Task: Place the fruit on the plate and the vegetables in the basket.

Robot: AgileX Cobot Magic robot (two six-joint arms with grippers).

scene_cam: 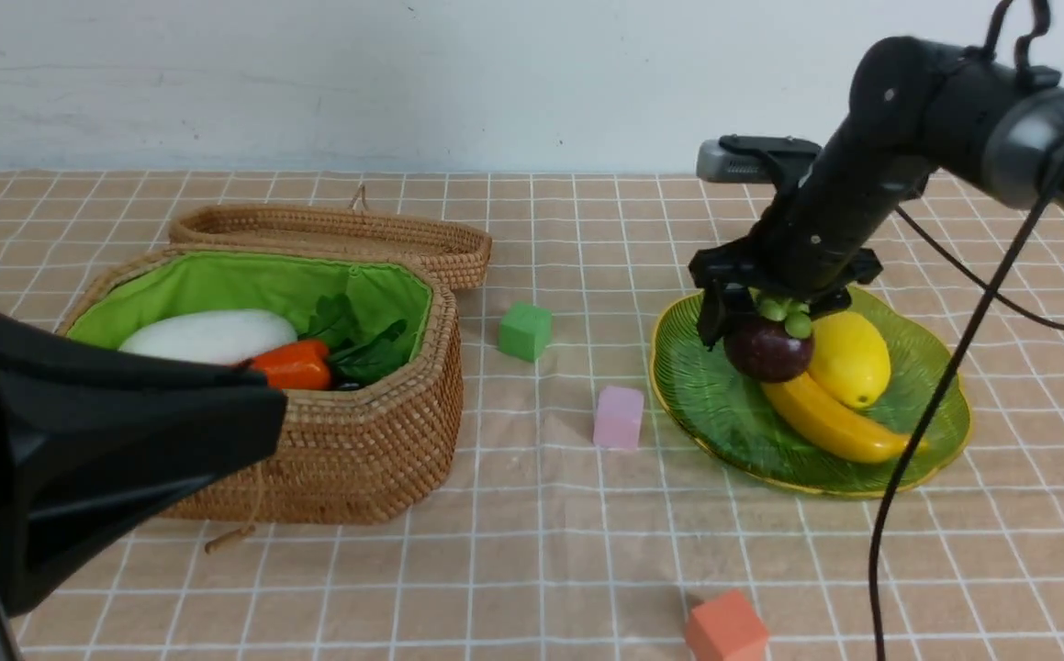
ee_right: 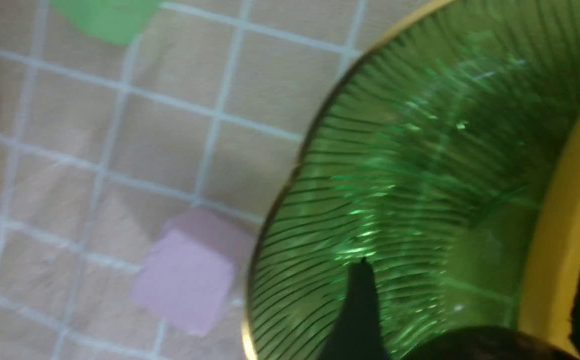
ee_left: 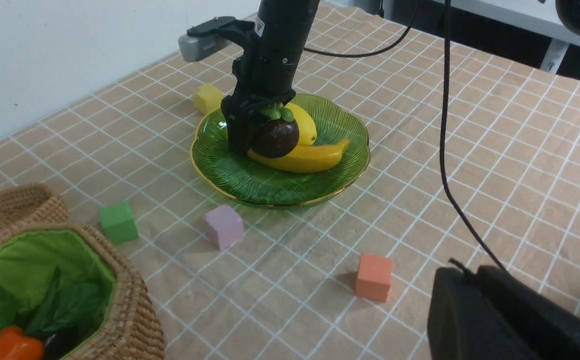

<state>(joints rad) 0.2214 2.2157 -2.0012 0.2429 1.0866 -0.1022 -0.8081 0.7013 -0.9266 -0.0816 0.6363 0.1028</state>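
Observation:
The green plate (scene_cam: pixel 706 395) at the right holds the yellow lemon (scene_cam: pixel 848 358), the banana (scene_cam: pixel 830 422) and the dark purple mangosteen (scene_cam: pixel 767 353), which rests against the banana. My right gripper (scene_cam: pixel 756 321) reaches down over the plate, open, its fingers (ee_right: pixel 360 310) straddling the mangosteen with a gap showing on one side. The wicker basket (scene_cam: pixel 357 441) at the left holds the white radish (scene_cam: pixel 210 335), the orange pepper and green leaves. My left gripper (ee_left: pixel 470 272) hovers shut and empty near the table's front, partly covering the basket in the front view.
Foam cubes lie about: green (scene_cam: pixel 524 330), pink (scene_cam: pixel 619 417) by the plate's rim, orange-red (scene_cam: pixel 726 629) near the front edge, yellow (ee_left: pixel 208 98) behind the plate. The basket's lid (scene_cam: pixel 339 234) lies open at its back. The right arm's cable (scene_cam: pixel 917 431) hangs across the plate.

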